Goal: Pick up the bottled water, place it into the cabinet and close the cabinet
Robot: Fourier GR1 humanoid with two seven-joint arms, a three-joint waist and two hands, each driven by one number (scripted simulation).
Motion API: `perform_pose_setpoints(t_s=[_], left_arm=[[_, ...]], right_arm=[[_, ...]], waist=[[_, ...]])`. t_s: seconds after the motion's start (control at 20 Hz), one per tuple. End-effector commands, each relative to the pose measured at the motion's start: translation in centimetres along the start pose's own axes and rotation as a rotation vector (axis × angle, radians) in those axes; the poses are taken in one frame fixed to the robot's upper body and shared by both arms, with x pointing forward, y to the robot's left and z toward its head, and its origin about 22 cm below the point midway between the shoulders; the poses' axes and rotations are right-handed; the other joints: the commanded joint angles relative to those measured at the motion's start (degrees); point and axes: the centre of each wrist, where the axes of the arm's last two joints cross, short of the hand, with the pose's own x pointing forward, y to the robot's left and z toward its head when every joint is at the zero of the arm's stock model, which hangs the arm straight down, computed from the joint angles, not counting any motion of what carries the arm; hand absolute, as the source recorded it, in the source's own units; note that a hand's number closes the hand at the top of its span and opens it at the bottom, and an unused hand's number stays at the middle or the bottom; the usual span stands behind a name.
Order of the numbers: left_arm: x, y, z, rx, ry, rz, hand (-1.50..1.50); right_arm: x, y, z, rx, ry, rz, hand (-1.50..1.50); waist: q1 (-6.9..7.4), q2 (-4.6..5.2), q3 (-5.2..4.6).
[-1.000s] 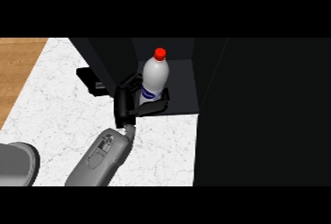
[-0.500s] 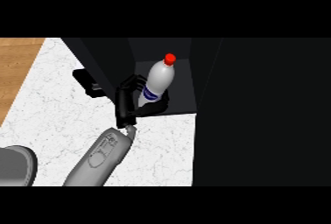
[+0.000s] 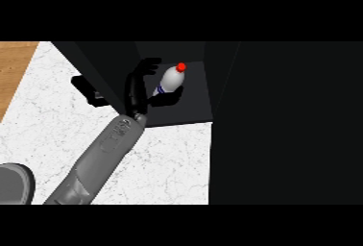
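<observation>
Kitchen; white marbled counter (image 3: 170,158); dark cabinet (image 3: 191,110) standing on it; wood floor (image 3: 14,72) beside counter

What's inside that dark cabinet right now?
Inside the dark cabinet is a white plastic water bottle with a red cap, tilted, with the black robot hand beside it. Deeper parts are too dark to see.

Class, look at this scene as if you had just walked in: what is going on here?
One grey forearm reaches up from the lower left, and its black hand is open beside a bottled water with a red cap. The bottle is tilted, cap toward the upper right, inside the dark cabinet that stands on the white marble counter. The bottle is released. Which hand this is cannot be told.
</observation>
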Motion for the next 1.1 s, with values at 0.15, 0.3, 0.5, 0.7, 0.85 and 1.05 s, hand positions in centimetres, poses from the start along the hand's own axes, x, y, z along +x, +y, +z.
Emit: perform_pose_setpoints(t_s=[0.15,0.3,0.5,0.7,0.85,1.05], left_arm=[[0.4,1.5,-5.5,0.001,0.027,-0.085,-1.50],[0.2,1.3,-6.0,-0.006,0.047,-0.063,-1.50],[-1.8,2.1,-5.6,-0.013,0.018,-0.051,-1.50],[0.2,1.5,-6.5,-0.026,-0.022,0.084,-1.50],[-0.8,1.1,-5.6,-0.073,-0.092,0.172,-1.50],[-1.0,1.4,-5.8,-0.090,-0.123,0.317,-1.50]], right_arm=[[0.0,0.1,-0.1,-0.006,-0.001,0.027,-1.50],[-0.2,-0.1,-0.1,0.014,-0.002,0.005,-1.50],[1.0,-0.1,0.6,0.005,-0.005,0.012,-1.50],[-0.2,-0.2,0.8,0.001,-0.015,0.003,-1.50],[0.6,0.1,0.0,-0.009,-0.034,0.020,-1.50],[0.3,-0.3,1.4,-0.006,-0.015,0.024,-1.50]], waist=[[-0.02,0.80,-0.26],[0.33,0.84,-0.25],[0.84,0.66,-0.30],[0.86,0.57,-0.26],[2.16,0.19,-0.28],[2.03,0.15,-0.24]])
